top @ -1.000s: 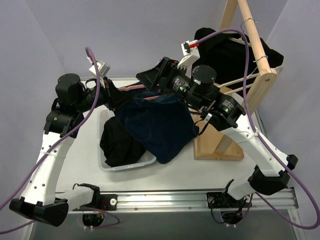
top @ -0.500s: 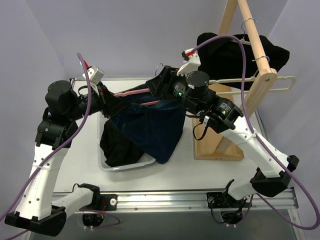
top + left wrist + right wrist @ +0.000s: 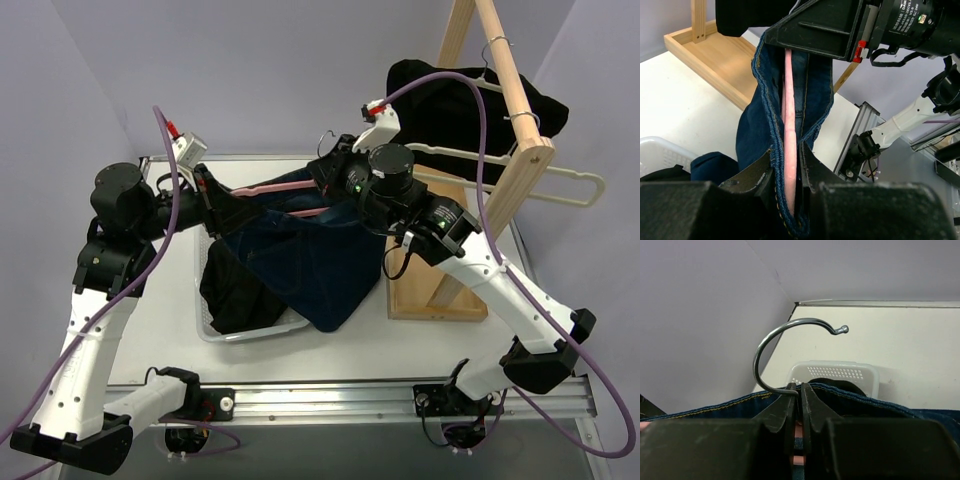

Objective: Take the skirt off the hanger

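Left gripper (image 3: 787,161): my fingers are pinched nearly closed on the bar of the pink hanger (image 3: 788,100), with the waistband of the denim garment (image 3: 310,260) caught in the same pinch. Arm raised, forearm reaching inward, wrist roughly level.
Basket (image 3: 203,322): below this hand.
Right gripper (image 3: 799,390): closed tight at the root of the wire hook (image 3: 771,340) of the same hanger. Arm stretched across above the denim, wrist turned toward my left hand.
Step, as I judge it: freeing the denim. Right hand should clamp firm and hold the bar level. Left should ease its pinch onto cloth alone, then draw the waistband off the bar end, down toward the basket, without wrenching the two hands apart.
Black garment: on the rack (image 3: 512,85), behind and to the right of my right hand, untouched.
Cream hanger (image 3: 560,180): juts out just beside it
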Action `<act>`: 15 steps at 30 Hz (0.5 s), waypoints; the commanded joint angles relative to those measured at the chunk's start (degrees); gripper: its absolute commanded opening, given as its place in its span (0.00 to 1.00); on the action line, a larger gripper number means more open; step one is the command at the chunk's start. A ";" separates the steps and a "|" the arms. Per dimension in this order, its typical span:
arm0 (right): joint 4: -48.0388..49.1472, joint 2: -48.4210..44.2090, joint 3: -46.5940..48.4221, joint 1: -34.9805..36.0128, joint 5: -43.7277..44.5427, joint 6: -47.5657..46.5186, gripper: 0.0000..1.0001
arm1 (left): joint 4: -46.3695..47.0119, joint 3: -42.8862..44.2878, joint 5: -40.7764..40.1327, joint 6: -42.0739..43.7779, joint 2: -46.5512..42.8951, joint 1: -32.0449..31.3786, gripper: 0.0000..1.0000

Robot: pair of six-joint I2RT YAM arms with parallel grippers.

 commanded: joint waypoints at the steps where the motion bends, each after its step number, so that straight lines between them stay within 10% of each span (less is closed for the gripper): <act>1: 2.31 0.36 0.27 0.87 1.82 1.56 0.00 | 7.43 2.42 1.97 -1.66 -1.54 0.15 0.02; 9: 4.32 -4.12 -2.71 1.66 8.42 8.05 0.00 | 9.89 1.20 5.22 -3.59 -1.45 0.15 0.07; 15: 5.21 -6.93 -4.65 1.40 9.03 13.16 0.00 | 10.68 0.58 5.14 -4.29 -1.72 0.15 0.31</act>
